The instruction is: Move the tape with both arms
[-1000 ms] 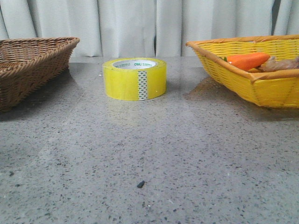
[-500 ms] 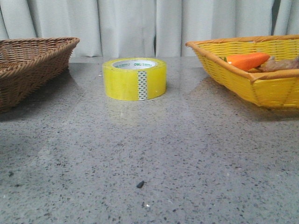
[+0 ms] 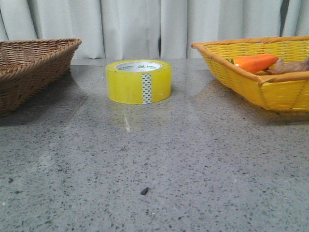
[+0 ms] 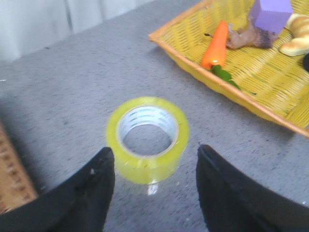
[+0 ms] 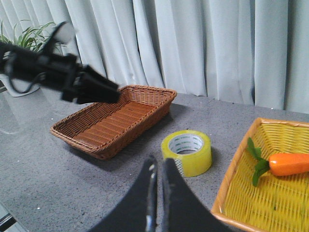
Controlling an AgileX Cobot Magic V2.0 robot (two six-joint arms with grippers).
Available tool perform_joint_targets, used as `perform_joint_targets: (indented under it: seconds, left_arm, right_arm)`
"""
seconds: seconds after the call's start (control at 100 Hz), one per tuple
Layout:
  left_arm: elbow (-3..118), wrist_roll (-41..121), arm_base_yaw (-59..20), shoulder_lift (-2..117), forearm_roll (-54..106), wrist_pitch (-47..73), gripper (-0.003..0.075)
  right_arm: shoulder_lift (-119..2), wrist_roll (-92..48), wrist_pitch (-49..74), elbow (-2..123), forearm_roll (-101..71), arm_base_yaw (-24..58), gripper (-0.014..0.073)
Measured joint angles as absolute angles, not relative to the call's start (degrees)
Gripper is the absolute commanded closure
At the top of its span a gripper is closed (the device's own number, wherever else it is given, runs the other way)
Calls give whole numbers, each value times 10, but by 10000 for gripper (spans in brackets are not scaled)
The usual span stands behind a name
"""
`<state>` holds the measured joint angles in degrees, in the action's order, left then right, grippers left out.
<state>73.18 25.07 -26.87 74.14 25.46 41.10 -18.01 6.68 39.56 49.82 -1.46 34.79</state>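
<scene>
Speckled grey table [image 3: 193, 159], tape [image 4: 147, 139] between wide-spread left tool [image 4: 153, 169] fingers, untouched; right tool [image 5: 156, 193] pinched closed, empty.

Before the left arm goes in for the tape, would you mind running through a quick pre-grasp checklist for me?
1. Tape lying flat on the table, core up: ok.
2. Left claw open wider than the roll: ok.
3. Left claw centred on the roll: ok, fingers flank it.
4. Left claw touching the tape: not yet.
5. Right claw open for the handover: not ok, shut.
6. Brown basket empty: ok.
</scene>
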Motion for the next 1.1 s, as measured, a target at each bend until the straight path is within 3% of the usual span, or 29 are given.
perform_joint_targets:
  seconds: [0.34,1.1]
  left_arm:
    - [928,140,-272,942,200,510,308]
    - [934,133,-272,1095,172,499,322]
  right_arm:
    - [-180,67,404,497,-77,348,660]
    - [-180,68,433,497,-94,348,660]
